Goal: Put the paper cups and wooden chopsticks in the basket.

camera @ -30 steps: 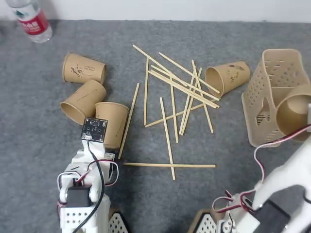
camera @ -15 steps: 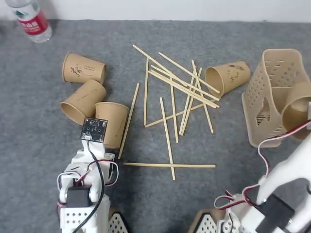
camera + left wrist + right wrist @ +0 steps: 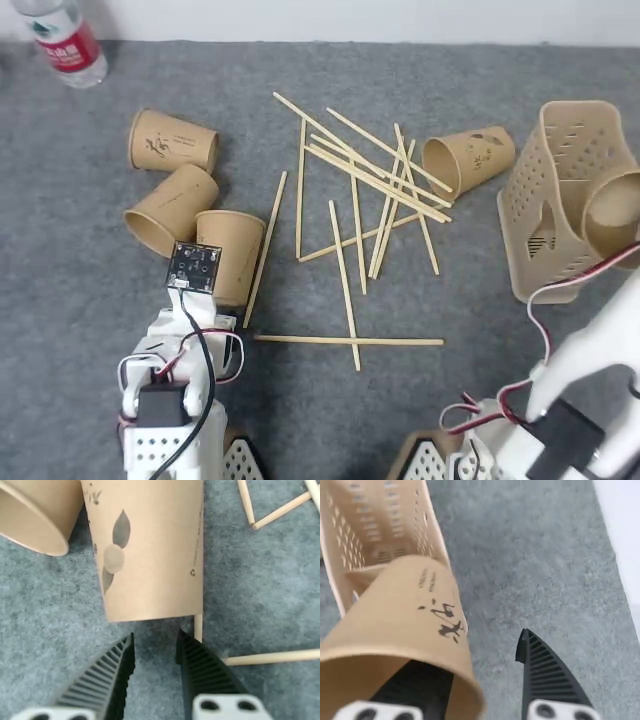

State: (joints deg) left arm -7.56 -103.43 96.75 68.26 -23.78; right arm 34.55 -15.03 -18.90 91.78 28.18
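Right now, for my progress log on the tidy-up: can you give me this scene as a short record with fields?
loose paper cups: four, on their sides on the carpet
fifth cup: at the basket opening, resting on one finger of the right pincer
chopsticks: scattered mid-carpet, none seen in the basket
left pincer: open, just short of a lying cup
right pincer: open
bottle: far corner

Paper cups point(image 3: 172, 140): kraft tan, dark brown leaf-and-script print. Chopsticks point(image 3: 345, 270): pale yellow wood. Basket point(image 3: 560, 150): beige, slotted perforations. Carpet point(image 3: 80, 300): mottled grey. Bottle point(image 3: 65, 40), far left: red label.
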